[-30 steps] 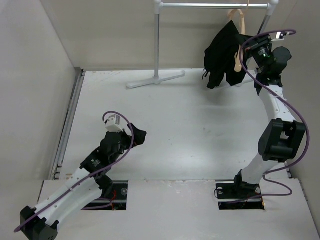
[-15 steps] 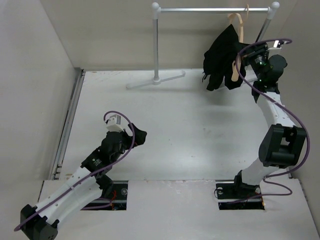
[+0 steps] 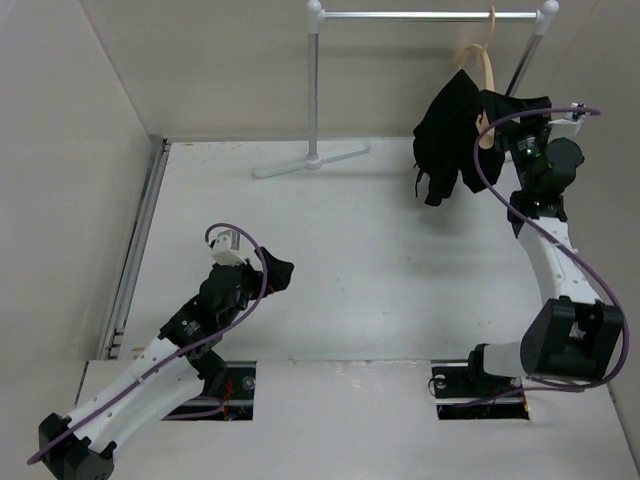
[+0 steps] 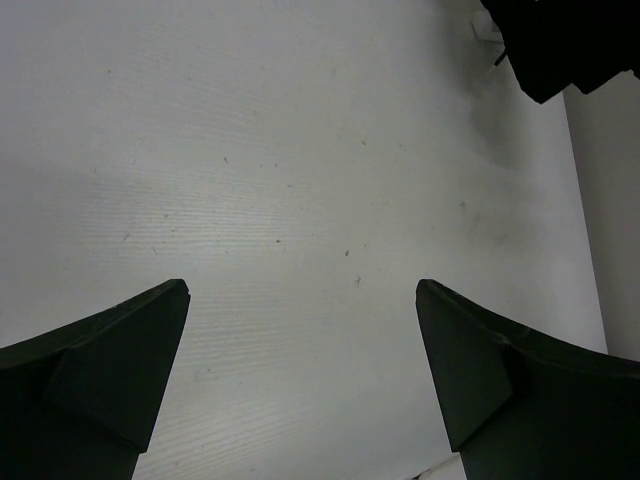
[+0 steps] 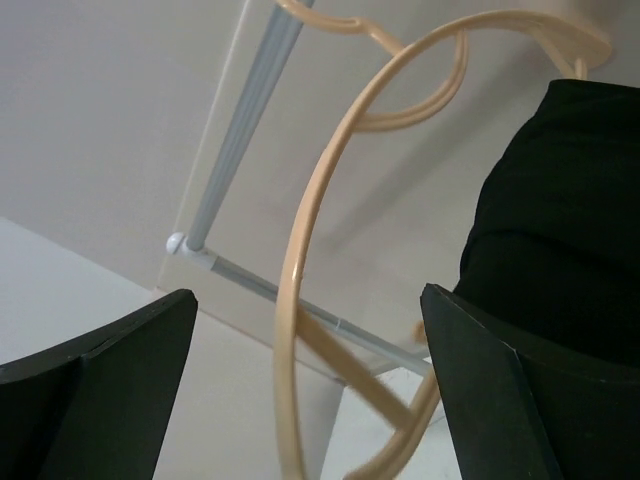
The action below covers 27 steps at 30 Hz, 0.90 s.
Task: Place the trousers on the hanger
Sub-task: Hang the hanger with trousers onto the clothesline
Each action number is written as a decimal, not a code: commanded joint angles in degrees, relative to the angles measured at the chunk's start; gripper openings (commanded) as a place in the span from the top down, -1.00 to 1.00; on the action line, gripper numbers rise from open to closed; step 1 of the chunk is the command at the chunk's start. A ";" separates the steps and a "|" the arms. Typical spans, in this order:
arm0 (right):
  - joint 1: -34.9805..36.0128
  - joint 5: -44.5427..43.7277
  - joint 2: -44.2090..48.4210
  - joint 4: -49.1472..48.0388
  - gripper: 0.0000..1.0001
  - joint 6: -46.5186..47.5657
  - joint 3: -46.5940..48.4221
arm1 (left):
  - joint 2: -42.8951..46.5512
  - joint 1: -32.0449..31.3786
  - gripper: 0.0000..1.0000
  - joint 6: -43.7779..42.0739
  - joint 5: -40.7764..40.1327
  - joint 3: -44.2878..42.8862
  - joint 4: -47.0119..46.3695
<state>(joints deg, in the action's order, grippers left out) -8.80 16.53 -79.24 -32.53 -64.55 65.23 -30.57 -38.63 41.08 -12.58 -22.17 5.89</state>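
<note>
The black trousers [image 3: 447, 130] hang bunched over the tan wooden hanger [image 3: 482, 62], whose hook sits on the grey rail [image 3: 420, 15] near its right end. My right gripper [image 3: 497, 112] is just right of them, open. In the right wrist view the hanger's bow [image 5: 300, 250] runs between the spread fingers of my right gripper [image 5: 308, 300] without touching them, and the trousers [image 5: 560, 210] fill the right side. My left gripper [image 3: 277, 272] hovers low over the table's left half, open and holding nothing; in its own view the left gripper [image 4: 302, 288] has only bare tabletop between its fingers.
The rail's left post [image 3: 314, 80] stands on a white foot [image 3: 310, 160] at the back of the table. Beige walls close in the left [image 3: 70, 150] and back sides. A black shape [image 4: 565, 40] in the left wrist view's top right corner cannot be identified.
My right gripper has opened and let go of the hanger's lower end. The right arm drew slightly to the right, and hanger and trousers swung a little rightward. The left arm stayed put.
</note>
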 commanded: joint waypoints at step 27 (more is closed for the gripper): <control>21.40 -58.10 59.64 54.75 -1.00 22.55 -32.53 | -1.60 -3.07 -1.00 0.14 -7.72 -5.16 9.32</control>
<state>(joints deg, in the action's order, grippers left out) 11.00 -30.83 -20.75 11.90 -42.63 33.17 -33.12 -40.80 41.08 -19.27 -26.39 14.90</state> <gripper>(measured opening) 0.999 0.997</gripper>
